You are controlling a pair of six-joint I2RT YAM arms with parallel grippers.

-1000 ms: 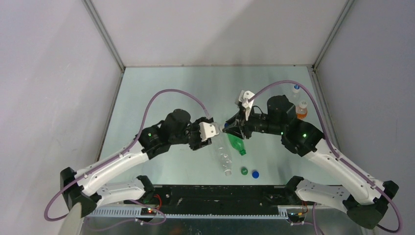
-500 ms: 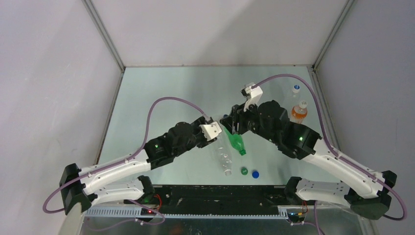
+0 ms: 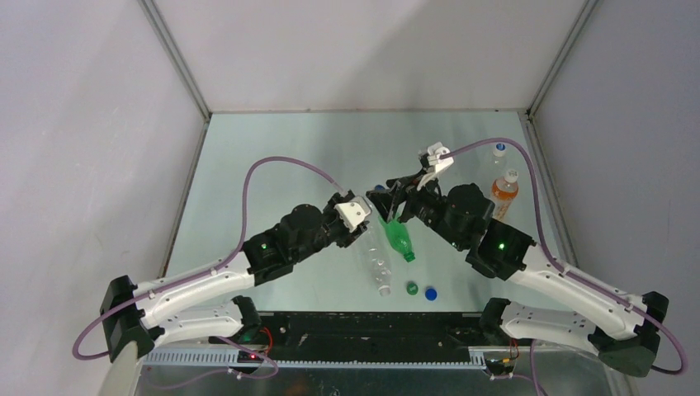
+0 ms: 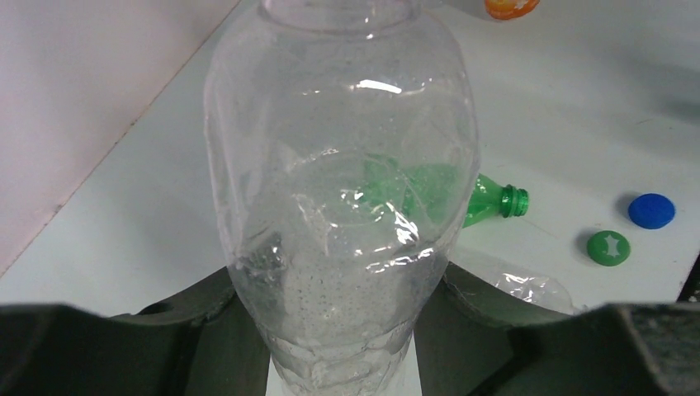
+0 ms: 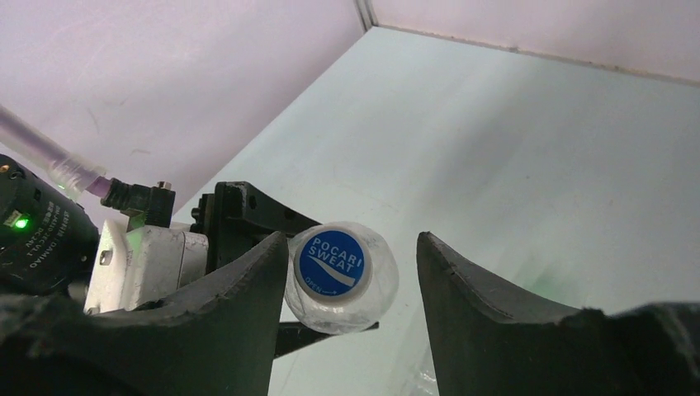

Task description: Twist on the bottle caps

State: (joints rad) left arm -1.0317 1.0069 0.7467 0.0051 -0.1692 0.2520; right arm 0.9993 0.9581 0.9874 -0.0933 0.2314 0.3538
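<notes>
My left gripper [image 4: 338, 285] is shut on the lower body of a clear bottle [image 4: 342, 165] and holds it off the table; it also shows in the top view [image 3: 367, 210]. The white-and-blue cap [image 5: 330, 262] sits on that bottle's mouth. My right gripper [image 5: 353, 256] is open around the cap, the left finger [image 5: 248, 280] close beside it and the right one apart; it also shows from above [image 3: 388, 200]. The green cap [image 3: 411, 288] and the solid blue cap [image 3: 430, 292] lie loose near the table's front edge, and both show in the left wrist view [image 4: 608, 247], [image 4: 650, 210].
A green bottle [image 3: 399, 239] without a cap lies under the grippers. A second clear bottle [image 3: 376, 268] lies beside it. An orange bottle [image 3: 503, 194] and a small bottle with a blue cap [image 3: 498, 151] stand at the back right by the wall.
My right arm has swung round and brought its gripper further back, up to the mouth of the held bottle. My left gripper has shifted a little back and right with the bottle.
</notes>
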